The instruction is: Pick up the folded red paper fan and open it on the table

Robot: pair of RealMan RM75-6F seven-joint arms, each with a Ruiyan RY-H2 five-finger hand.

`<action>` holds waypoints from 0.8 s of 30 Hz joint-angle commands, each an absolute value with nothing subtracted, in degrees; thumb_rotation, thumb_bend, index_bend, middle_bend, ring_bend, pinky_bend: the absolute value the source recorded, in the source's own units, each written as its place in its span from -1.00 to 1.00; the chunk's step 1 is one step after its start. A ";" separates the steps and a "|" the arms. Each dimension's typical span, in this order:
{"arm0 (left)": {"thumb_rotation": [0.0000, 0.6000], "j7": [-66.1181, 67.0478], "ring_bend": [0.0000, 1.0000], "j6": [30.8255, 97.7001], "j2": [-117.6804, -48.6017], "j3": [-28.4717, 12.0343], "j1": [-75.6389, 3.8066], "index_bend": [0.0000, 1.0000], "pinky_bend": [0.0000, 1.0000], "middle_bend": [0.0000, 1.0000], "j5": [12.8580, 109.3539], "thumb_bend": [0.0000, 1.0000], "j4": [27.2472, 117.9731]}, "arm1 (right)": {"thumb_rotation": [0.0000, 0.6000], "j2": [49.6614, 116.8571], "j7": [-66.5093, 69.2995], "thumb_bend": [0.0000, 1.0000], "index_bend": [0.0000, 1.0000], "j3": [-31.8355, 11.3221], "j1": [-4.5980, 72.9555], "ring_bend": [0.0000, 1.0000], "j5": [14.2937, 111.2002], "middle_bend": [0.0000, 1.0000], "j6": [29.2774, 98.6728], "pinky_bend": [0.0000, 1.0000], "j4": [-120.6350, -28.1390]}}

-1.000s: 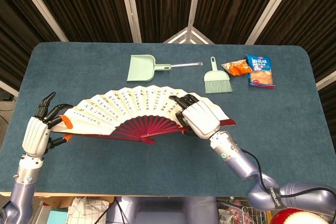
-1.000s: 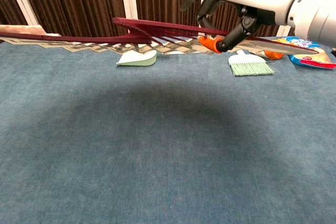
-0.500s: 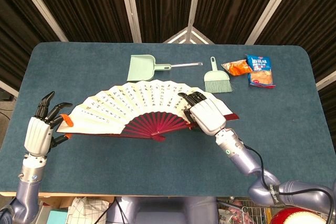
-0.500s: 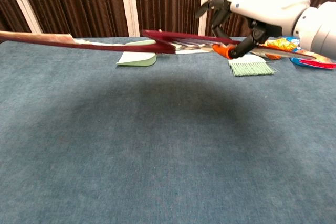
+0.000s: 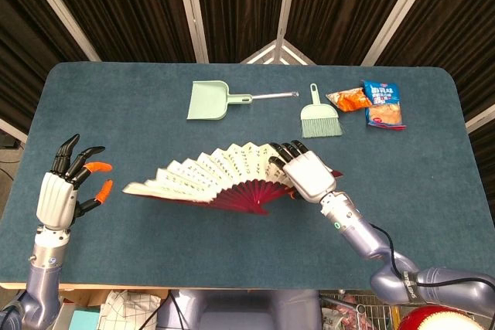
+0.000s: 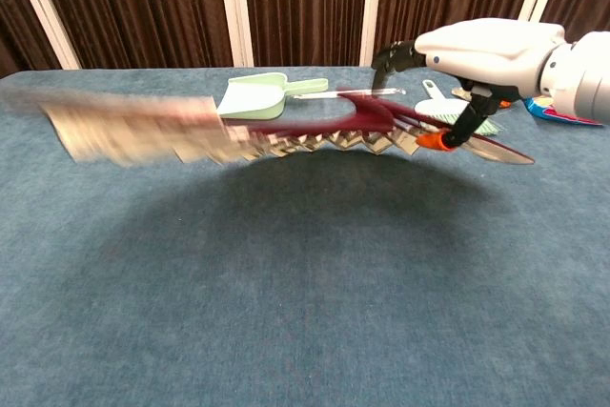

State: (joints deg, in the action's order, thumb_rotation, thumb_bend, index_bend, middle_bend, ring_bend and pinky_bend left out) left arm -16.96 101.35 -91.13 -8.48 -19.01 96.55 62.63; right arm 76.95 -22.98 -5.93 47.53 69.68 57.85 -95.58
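The paper fan is spread open, with cream pleats bearing dark script and dark red ribs. My right hand holds it by its right end, above the table. In the chest view the fan hangs in the air, its left end blurred, and the right hand grips it partway along its right edge. My left hand is at the table's left edge, fingers spread, holding nothing and apart from the fan's left tip.
A mint green dustpan and a small brush lie at the back of the blue table. Two snack packets sit at the back right.
My left hand has let go of the fan's left end. The fan has swung free of it, shifted right and drooped lower, held only by my right hand.
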 commanded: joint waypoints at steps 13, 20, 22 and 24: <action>1.00 -17.39 -1.00 102.13 -90.04 -8.24 -18.74 -0.17 -0.80 -0.56 96.36 -0.03 63.95 | 1.00 74.64 -36.08 -0.48 -1.00 -4.15 47.26 -0.76 63.03 -0.85 57.40 -0.75 -96.14; 1.00 -16.76 -1.00 102.48 -89.12 -8.10 -18.61 -0.20 -0.80 -0.57 96.55 -0.03 65.00 | 1.00 74.55 -39.22 -0.48 -1.00 -3.86 46.57 -0.76 60.75 -0.85 58.38 -0.75 -94.20; 1.00 -16.51 -1.00 102.70 -88.72 -8.09 -18.48 -0.21 -0.80 -0.58 96.59 -0.03 65.47 | 1.00 74.32 -40.19 -0.47 -1.00 -3.76 46.44 -0.76 60.01 -0.85 58.50 -0.75 -93.67; 1.00 -16.40 -1.00 102.81 -88.27 -8.03 -18.28 -0.22 -0.80 -0.59 96.54 -0.03 65.85 | 1.00 74.03 -41.45 -0.47 -1.00 -3.54 46.39 -0.76 59.41 -0.85 58.60 -0.75 -93.28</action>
